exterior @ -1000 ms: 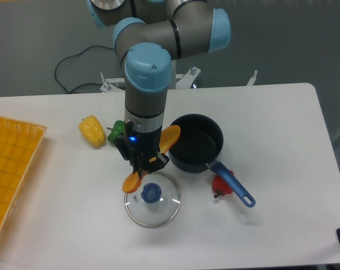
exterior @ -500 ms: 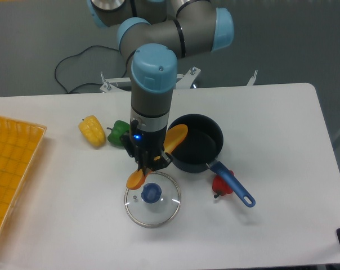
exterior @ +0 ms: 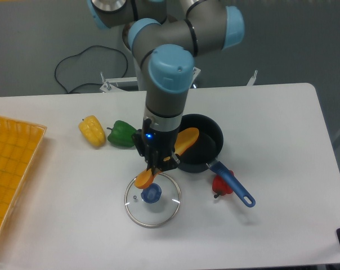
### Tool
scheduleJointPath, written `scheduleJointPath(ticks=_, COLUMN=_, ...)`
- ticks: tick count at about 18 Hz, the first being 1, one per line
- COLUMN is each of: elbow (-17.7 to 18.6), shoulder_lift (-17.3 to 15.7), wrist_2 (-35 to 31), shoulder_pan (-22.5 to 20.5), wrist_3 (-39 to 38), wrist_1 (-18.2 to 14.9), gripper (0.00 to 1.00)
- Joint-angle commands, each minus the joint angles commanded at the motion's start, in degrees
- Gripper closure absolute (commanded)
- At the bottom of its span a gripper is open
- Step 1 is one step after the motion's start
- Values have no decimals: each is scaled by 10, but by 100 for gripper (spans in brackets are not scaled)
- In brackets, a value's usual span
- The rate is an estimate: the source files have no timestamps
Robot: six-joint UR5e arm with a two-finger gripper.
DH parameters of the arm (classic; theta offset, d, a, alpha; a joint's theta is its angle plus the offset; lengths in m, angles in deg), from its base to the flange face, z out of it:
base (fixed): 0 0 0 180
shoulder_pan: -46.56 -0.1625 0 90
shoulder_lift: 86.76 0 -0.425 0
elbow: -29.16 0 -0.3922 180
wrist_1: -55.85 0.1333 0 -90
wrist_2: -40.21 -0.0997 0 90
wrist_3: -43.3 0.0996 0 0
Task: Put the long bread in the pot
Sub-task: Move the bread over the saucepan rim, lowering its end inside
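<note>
- My gripper (exterior: 157, 163) is clamped on the middle of the long, slim orange-yellow plastic toy bread (exterior: 168, 157), carried tilted above the white table (exterior: 282, 124).
- Its far-right end overhangs the small round dark pot with the straight blue handle (exterior: 205, 147); the near-left end hangs over the round glass lid (exterior: 152, 199).
- I'd move right, centre it, then tip one end down so it fits.
</note>
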Motion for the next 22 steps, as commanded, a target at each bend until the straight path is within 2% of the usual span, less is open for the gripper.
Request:
scheduleJointPath(ticks=4, elbow=1, shoulder_lift=0, wrist_2=4, shoulder_pan=-1, wrist_3=16, wrist_1=0, gripper=82)
scheduleJointPath(ticks=8, elbow=21, shoulder_lift=-1, wrist_2=4, shoulder_pan=0, wrist_3=32, wrist_1=0, gripper=82)
scheduleJointPath(ticks=22, elbow=51, shoulder_lift=-11, wrist_2=3, shoulder_pan=0, wrist_3=55, wrist_1=-2, gripper=81)
